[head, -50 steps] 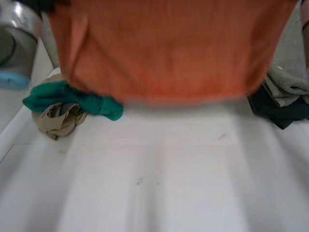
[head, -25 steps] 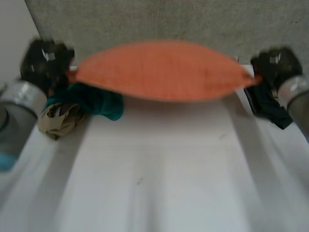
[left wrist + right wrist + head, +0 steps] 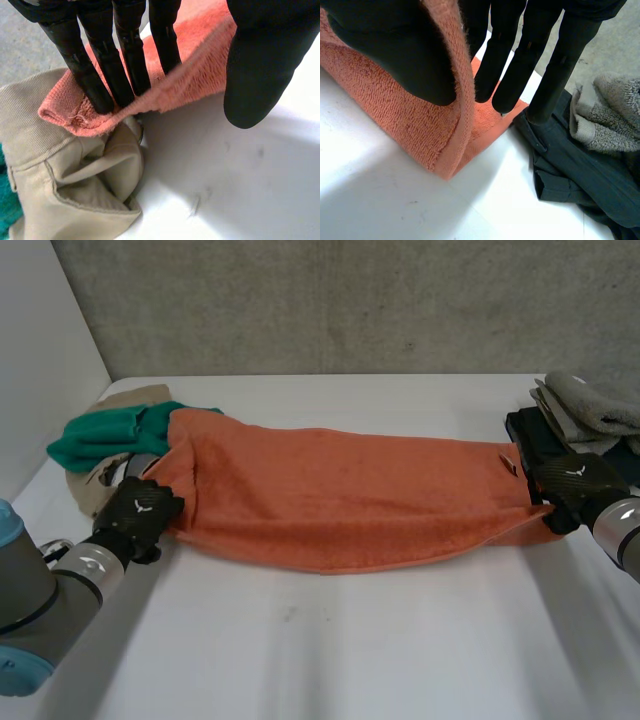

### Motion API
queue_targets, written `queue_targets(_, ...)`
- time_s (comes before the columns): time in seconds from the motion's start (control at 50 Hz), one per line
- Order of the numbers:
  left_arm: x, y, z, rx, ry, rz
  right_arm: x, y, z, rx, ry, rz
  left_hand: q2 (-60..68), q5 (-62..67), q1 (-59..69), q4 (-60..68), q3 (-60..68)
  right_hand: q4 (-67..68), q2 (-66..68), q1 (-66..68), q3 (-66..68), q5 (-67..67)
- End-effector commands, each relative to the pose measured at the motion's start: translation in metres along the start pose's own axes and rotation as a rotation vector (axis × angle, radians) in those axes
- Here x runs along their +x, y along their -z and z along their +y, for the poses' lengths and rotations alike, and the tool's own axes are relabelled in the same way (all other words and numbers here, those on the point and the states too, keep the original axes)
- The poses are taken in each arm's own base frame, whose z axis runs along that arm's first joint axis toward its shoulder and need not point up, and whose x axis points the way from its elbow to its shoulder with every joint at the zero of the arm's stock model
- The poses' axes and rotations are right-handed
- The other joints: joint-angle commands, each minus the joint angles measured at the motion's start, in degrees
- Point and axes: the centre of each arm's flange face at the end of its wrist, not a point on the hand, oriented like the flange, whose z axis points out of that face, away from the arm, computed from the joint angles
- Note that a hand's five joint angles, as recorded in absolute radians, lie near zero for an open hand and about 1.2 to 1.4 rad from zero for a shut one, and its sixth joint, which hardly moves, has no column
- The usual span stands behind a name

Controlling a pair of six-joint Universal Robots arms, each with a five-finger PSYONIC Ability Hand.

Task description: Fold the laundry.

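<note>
One orange towel (image 3: 340,495) lies bunched lengthwise across the desk (image 3: 350,640), from near its left edge to near its right edge. Two hands are on it, one at each end. The left hand (image 3: 138,515) has straight fingers (image 3: 125,60) on an end corner, apart from the thumb, and the right hand (image 3: 570,478) pinches the opposite end.

There are four other cloths:
- A green cloth (image 3: 100,435) and a beige cloth (image 3: 60,170) sit by the left edge. The beige one is partly covered.
- A grey cloth (image 3: 595,405) lies over a dark garment (image 3: 570,170) at the right edge, both cut off.

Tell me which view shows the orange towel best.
The head view: the orange towel lies stretched full length between the left hand and the right hand. Each wrist view gives the end by its own hand.
</note>
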Motion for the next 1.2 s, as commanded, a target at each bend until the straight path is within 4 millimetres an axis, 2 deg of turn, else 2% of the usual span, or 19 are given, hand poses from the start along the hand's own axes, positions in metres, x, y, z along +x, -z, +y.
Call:
queue_targets(0.02, -0.008, -0.002, 0.009, -0.016, 0.011, -0.033, 0.001, 0.0, 0.0, 0.003, 0.001, 0.004, 4.5, 4.9, 3.9, 4.7, 4.2, 11.3, 12.3, 15.9, 11.7, 11.5)
queue_targets(0.26, -0.026, -0.009, 0.014, 0.034, -0.022, -0.127, 0.0, 0.0, 0.001, -0.002, 0.0, 0.001, 14.1, 14.5, 13.5, 14.3, 13.8, 11.3, 12.3, 15.9, 11.7, 11.5)
queue_targets(0.3, -0.026, -0.01, 0.014, 0.032, -0.023, -0.127, 0.0, 0.0, 0.001, -0.002, 0.0, 0.001, 18.8, 19.2, 18.2, 19.0, 18.5, 11.3, 12.3, 15.9, 11.7, 11.5)
queue_targets(0.36, -0.027, -0.01, 0.014, 0.03, -0.022, -0.129, -0.001, 0.0, 0.001, -0.003, -0.001, 0.0, 37.9, 38.3, 37.3, 38.1, 37.6, 11.3, 12.3, 15.9, 11.7, 11.5)
queue_targets(0.44, -0.028, -0.005, 0.011, 0.017, -0.023, -0.129, -0.002, 0.001, 0.003, -0.009, 0.009, -0.009, 40.0, 40.4, 39.4, 40.2, 39.7, 11.3, 12.3, 15.9, 11.7, 11.5)
queue_targets(0.56, -0.03, 0.032, -0.015, -0.003, 0.003, -0.111, -0.002, 0.014, -0.005, -0.034, 0.08, -0.022, 40.0, 40.4, 39.4, 40.2, 39.7, 11.3, 12.3, 15.9, 11.7, 11.5)
queue_targets(0.6, -0.026, 0.051, -0.024, -0.038, 0.022, -0.08, 0.0, 0.033, -0.015, -0.062, 0.161, -0.036, 40.0, 40.4, 39.4, 40.2, 39.7, 11.3, 12.3, 15.9, 11.7, 11.5)
queue_targets(0.64, -0.022, 0.066, -0.03, -0.07, 0.037, -0.048, 0.001, 0.045, -0.016, -0.103, 0.205, -0.052, 40.0, 40.4, 39.4, 40.2, 39.7, 11.3, 12.3, 15.9, 11.7, 11.5)
queue_targets(0.66, -0.02, 0.074, -0.033, -0.089, 0.046, -0.03, 0.006, 0.059, -0.015, -0.158, 0.247, -0.064, 40.0, 40.4, 39.4, 40.2, 39.7, 11.3, 12.3, 15.9, 11.7, 11.5)
queue_targets(0.68, -0.015, 0.09, -0.038, -0.136, 0.07, 0.011, 0.007, 0.065, -0.013, -0.19, 0.267, -0.074, 40.0, 40.4, 39.4, 40.2, 39.7, 11.3, 12.3, 15.9, 11.7, 11.5)
queue_targets(0.72, -0.01, 0.107, -0.042, -0.191, 0.101, 0.057, 0.011, 0.079, -0.012, -0.244, 0.305, -0.092, 40.0, 40.4, 39.4, 40.2, 39.7, 11.3, 12.3, 15.9, 11.7, 11.5)
queue_targets(0.74, -0.007, 0.116, -0.044, -0.223, 0.117, 0.078, 0.015, 0.093, -0.013, -0.283, 0.338, -0.104, 40.0, 40.4, 39.4, 40.2, 39.7, 11.3, 12.3, 15.9, 11.7, 11.5)
queue_targets(0.76, -0.002, 0.132, -0.047, -0.28, 0.144, 0.119, 0.017, 0.1, -0.014, -0.299, 0.353, -0.107, 40.0, 40.4, 39.4, 40.2, 39.7, 11.3, 12.3, 15.9, 11.7, 11.5)
queue_targets(0.84, 0.011, 0.161, -0.053, -0.361, 0.188, 0.208, 0.023, 0.118, -0.012, -0.361, 0.383, -0.133, 40.0, 40.4, 39.4, 40.2, 39.7, 11.3, 12.3, 15.9, 11.7, 11.5)
queue_targets(0.88, 0.011, 0.161, -0.053, -0.348, 0.181, 0.199, 0.026, 0.118, -0.009, -0.368, 0.385, -0.136, 40.0, 40.4, 39.4, 40.2, 39.7, 11.3, 12.3, 15.9, 11.7, 11.5)
queue_targets(0.96, 0.004, 0.147, -0.054, -0.275, 0.144, 0.133, 0.029, 0.112, -0.007, -0.336, 0.372, -0.119, 40.0, 40.4, 39.4, 40.2, 39.7, 11.3, 12.3, 15.9, 11.7, 11.5)
queue_targets(1.08, -0.014, 0.104, -0.051, -0.168, 0.09, 0.057, 0.035, 0.071, 0.015, -0.321, 0.271, -0.111, 40.0, 40.4, 39.4, 40.2, 39.7, 11.3, 12.3, 15.9, 11.7, 11.5)
queue_targets(1.18, -0.014, 0.063, -0.064, -0.035, 0.021, 0.047, 0.024, 0.037, 0.001, -0.202, 0.23, -0.092, 40.0, 40.4, 39.4, 40.2, 39.7, 11.3, 12.3, 15.9, 11.7, 11.5)
queue_targets(1.2, -0.013, 0.048, -0.067, -0.003, 0.005, 0.044, 0.025, 0.031, -0.001, -0.18, 0.225, -0.077, 40.0, 40.4, 39.4, 40.2, 39.7, 11.3, 12.3, 15.9, 11.7, 11.5)
